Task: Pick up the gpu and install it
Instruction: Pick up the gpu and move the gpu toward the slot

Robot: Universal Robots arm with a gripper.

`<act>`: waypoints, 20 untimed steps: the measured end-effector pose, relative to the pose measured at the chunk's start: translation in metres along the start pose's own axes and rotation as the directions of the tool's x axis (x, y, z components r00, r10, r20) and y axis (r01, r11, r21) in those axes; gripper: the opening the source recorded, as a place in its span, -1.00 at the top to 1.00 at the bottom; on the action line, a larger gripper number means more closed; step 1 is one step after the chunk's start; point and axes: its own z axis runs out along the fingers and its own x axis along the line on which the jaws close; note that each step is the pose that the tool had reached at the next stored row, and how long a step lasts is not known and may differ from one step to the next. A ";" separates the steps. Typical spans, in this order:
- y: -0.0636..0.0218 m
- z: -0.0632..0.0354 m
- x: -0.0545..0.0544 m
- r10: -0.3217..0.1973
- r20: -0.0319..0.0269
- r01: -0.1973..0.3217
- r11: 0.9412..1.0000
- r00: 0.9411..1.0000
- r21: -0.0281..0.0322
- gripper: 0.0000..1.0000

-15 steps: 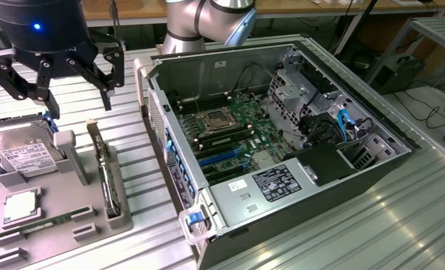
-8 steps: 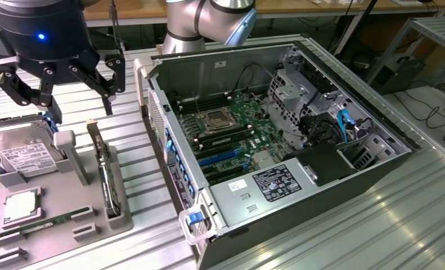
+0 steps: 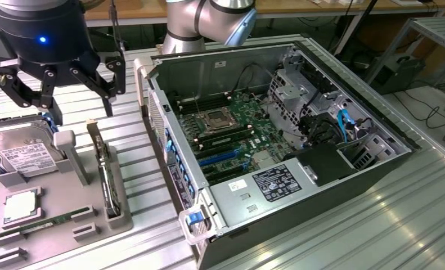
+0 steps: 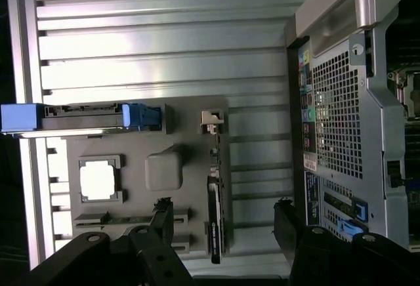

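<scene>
The gpu [image 3: 107,175] stands on edge in a slot of the grey holder tray [image 3: 64,236], a thin dark slab with a metal bracket at its far end. My gripper [image 3: 76,98] hangs open high above the tray, over the gpu's far end, holding nothing. From the wrist view the gpu [image 4: 214,220] lies between my two black fingers [image 4: 161,217], far below them. The open computer case [image 3: 282,140] lies to the exterior view's right, its motherboard [image 3: 230,132] and blue card slots [image 3: 218,157] exposed.
The tray also holds a silver hard drive [image 3: 19,152], a CPU [image 3: 21,205] and a RAM stick [image 3: 49,223]. The case's rear wall [image 4: 341,102] sits close beside the tray. All rests on a ribbed metal table [image 3: 372,225].
</scene>
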 end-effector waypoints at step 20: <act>-0.0175 0.0276 0.000 -0.040 -0.015 0.040 0.999 0.999 0.000 -0.45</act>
